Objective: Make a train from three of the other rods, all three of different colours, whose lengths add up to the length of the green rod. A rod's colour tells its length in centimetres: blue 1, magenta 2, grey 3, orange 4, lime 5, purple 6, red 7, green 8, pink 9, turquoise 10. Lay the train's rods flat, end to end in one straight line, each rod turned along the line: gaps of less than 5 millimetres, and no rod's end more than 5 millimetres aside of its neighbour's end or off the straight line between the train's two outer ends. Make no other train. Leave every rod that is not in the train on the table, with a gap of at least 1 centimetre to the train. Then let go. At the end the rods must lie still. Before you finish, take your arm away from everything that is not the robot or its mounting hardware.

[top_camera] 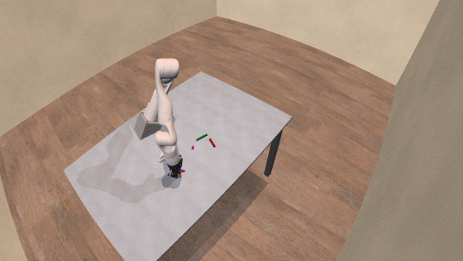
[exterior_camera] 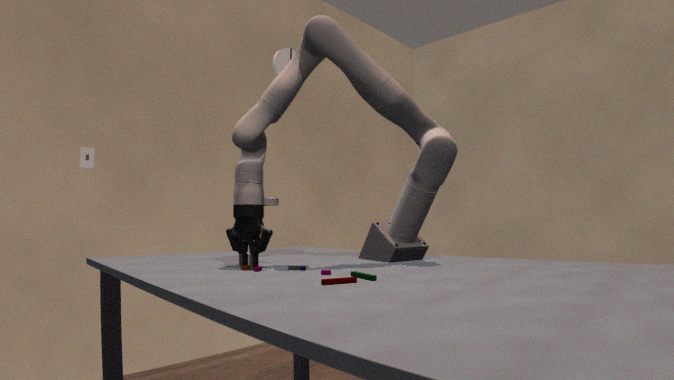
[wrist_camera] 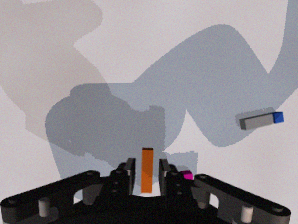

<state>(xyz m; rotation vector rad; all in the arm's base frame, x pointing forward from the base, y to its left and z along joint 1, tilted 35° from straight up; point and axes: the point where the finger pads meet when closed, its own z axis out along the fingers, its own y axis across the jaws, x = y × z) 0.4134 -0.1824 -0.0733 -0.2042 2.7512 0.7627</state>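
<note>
My gripper [exterior_camera: 249, 261] points straight down, low over the table. Its fingers stand part open on either side of the orange rod [wrist_camera: 148, 169], with a thin gap on each side. The orange rod [exterior_camera: 245, 267] lies flat on the table. A magenta rod [wrist_camera: 188, 176] lies just right of the fingers, also seen in the exterior view [exterior_camera: 257, 268]. A grey rod [wrist_camera: 256, 121] and a blue rod [wrist_camera: 278, 117] lie end to end farther right. The green rod [top_camera: 201, 137], the red rod [top_camera: 212, 142] and a second magenta rod [top_camera: 192, 148] lie near the table's middle.
The arm's base [top_camera: 145, 125] stands at the table's far long edge. The table's front edge [top_camera: 206, 209] runs well away from the gripper in the top view.
</note>
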